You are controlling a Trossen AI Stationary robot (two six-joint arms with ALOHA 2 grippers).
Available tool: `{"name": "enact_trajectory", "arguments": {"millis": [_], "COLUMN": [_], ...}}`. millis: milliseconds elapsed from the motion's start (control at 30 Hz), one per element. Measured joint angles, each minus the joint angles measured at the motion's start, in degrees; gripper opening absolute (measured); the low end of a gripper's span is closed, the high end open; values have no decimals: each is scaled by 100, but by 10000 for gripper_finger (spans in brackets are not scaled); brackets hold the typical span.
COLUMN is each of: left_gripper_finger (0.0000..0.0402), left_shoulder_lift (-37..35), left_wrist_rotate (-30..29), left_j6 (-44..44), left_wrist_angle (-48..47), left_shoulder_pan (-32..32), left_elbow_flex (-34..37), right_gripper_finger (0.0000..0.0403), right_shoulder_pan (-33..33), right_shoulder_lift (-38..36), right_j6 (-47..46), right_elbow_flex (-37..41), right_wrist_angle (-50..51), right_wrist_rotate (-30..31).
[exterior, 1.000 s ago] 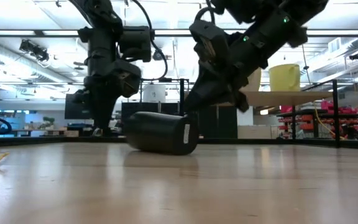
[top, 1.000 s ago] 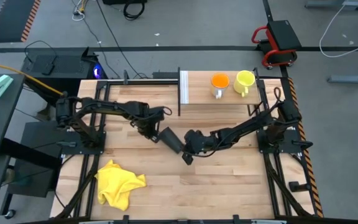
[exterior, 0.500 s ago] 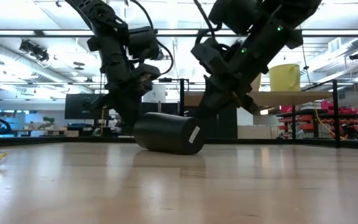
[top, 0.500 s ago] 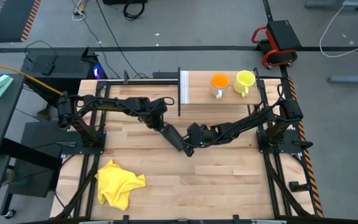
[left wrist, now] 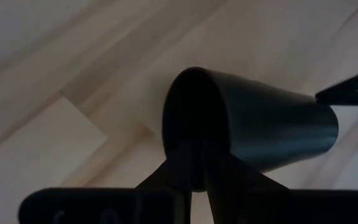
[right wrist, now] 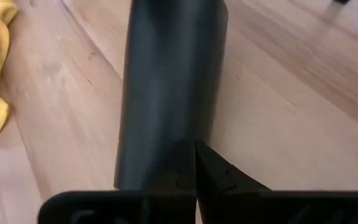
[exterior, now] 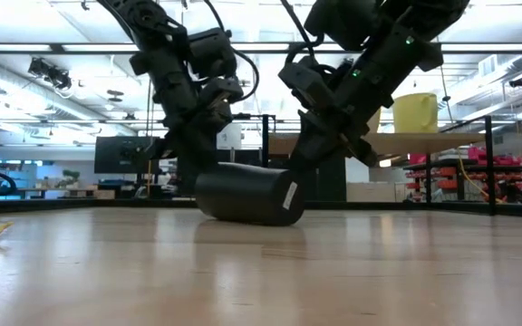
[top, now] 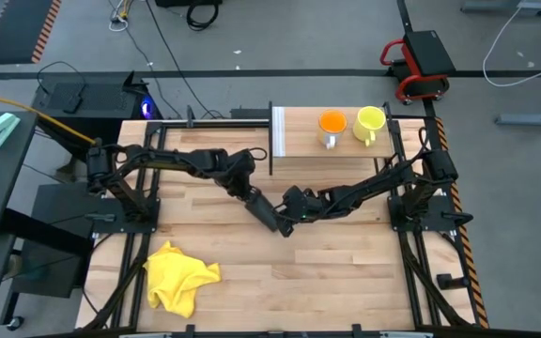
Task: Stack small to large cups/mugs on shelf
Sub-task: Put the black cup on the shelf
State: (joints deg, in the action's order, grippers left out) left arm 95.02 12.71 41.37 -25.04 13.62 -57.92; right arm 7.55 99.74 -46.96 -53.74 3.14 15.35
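Observation:
The black cup (top: 269, 214) lies on its side mid-table, its wall on the planks and its open mouth (left wrist: 191, 118) toward the left arm. My left gripper (top: 250, 195), shut, is at that open end. My right gripper (top: 287, 222), shut, is at the cup's closed base end (exterior: 284, 195). The orange cup (top: 332, 124) and the yellow-green mug (top: 368, 122) stand upright on the light-wood shelf (top: 299, 145), next to its white end panel (top: 277, 131). My left gripper meets the cup's open rim (left wrist: 173, 146) with shut fingertips, slanting down from the table's far left. Whether the tips reach inside the mouth cannot be told. My right gripper rests its shut fingers (right wrist: 219, 171) on the cup's side wall (right wrist: 166, 143) near the base, slanting down from the right, along the cup. The cup stays lying on the table.
A crumpled yellow cloth (top: 178, 274) lies near the table's near left corner. Bare planks (top: 346, 272) stretch across the near right part. Both arms reach in over the middle, and the shelf stands at the far right.
My left gripper has moved toward the table's right and far edges, up to the cup's open end. The black cup has slid a little toward the right and near edges, still on its side. My right gripper has stayed at the base end.

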Motion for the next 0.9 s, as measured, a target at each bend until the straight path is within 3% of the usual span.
{"name": "enact_trajectory", "arguments": {"millis": [333,533,667,900], "left_gripper_finger": [32,36,33,28], "left_shoulder_lift": [0,0,0,0], "left_wrist_rotate": [40,71,105,140], "left_j6": [181,239,238,150], "left_wrist_angle": [492,516,518,513], "left_shoulder_pan": [-302,-469,-532,-524], "left_elbow_flex": [-1,-3,-3,-3], "right_gripper_finger": [0,0,0,0], "right_shoulder_pan": [133,788,1369,1759], "right_shoulder_lift": [-53,-673,-1037,-403], "right_j6": [-151,-898,-1632,-2339], "right_elbow_flex": [0,2,-2,4], "right_wrist_angle": [158,1358,1487,1081], "right_wrist_rotate": [-85,612,904,1004]}}
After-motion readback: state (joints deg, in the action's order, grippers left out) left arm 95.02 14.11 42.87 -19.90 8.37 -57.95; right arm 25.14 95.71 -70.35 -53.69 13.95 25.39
